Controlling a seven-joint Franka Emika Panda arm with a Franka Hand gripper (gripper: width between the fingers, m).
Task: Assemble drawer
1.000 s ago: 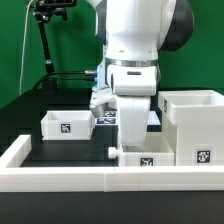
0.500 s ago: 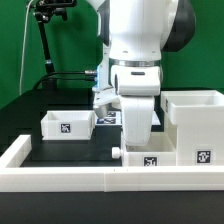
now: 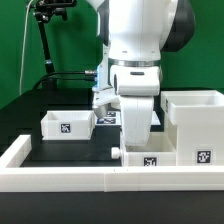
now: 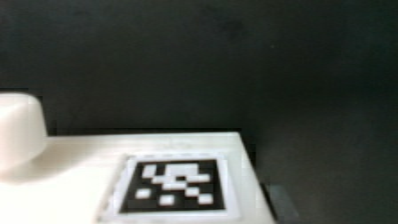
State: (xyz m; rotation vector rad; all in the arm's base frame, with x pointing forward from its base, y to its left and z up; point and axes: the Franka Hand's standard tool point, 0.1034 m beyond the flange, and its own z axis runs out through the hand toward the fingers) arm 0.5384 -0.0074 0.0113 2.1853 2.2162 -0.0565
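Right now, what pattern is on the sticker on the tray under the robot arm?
Black-and-white blocky squares; the tag shows best in the wrist view.

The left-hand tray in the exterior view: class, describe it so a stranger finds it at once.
Find the robot arm mid-picture. To the exterior view's left of it, on the dark table, stands an open white tray, tag on its front. Unlike the other tray, it stands clear of the arm.

White everywhere: the small white plastic tray [image 3: 67, 122] on the exterior view's left, the tall hollow white plastic case [image 3: 195, 115] on its right and the near white plastic tray [image 3: 140, 160], each wearing a black-and-white checked square tag [image 3: 66, 128]. Black tabletop [image 3: 70, 148] beneath, low white border wall [image 3: 60, 178] nearest, green backdrop [image 3: 20, 50] far off.
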